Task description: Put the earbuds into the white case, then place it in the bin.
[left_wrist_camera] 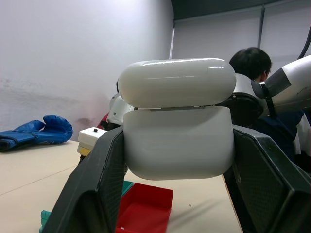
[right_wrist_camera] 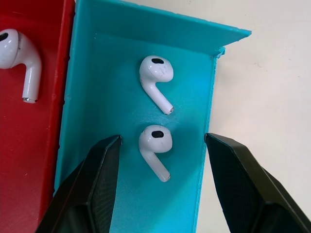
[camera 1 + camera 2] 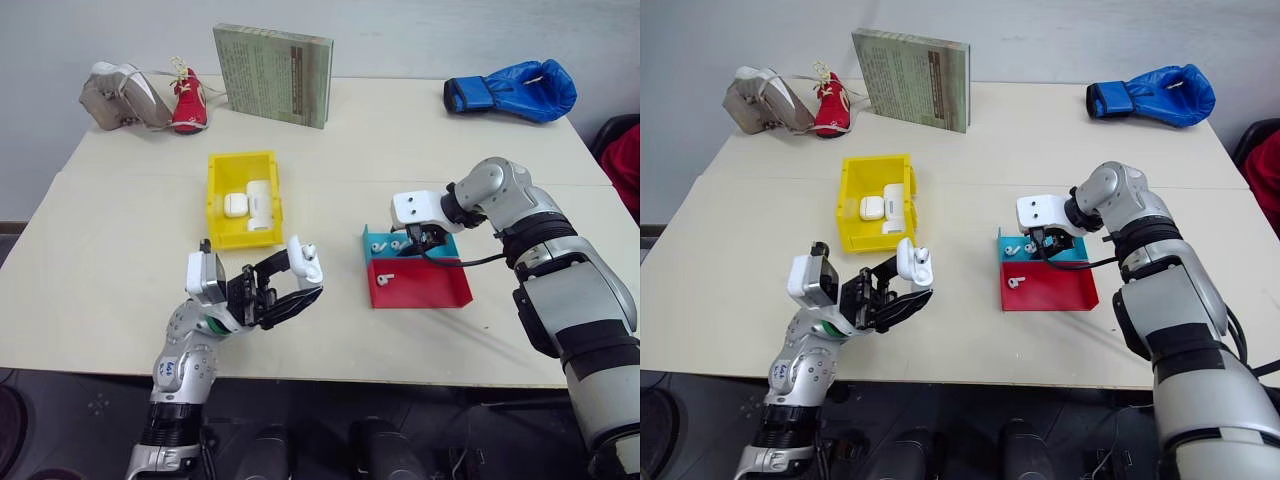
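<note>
Two tiny glossy white earbuds [image 2: 155, 143] lie in a shallow teal plastic tray [image 2: 194, 53], a third in the adjoining red tray [image 2: 19, 145]. The right end effector [image 2: 160, 150] hovers with fingers apart around the nearer bud: the pickup step, which next calls for lowering and closing. The left end effector [image 3: 285, 290] is clamped on the small white case [image 1: 177, 141], lid open, above the worktop [image 3: 120, 300], near the yellow bin [image 3: 225, 235].

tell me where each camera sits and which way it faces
Head eyes: look forward and down over the table; both arms show.
Left wrist: looks along the left gripper, shut on the white case.
Right wrist: looks down past the open right gripper at two earbuds in the teal tray.
Shared: the red tray.
</note>
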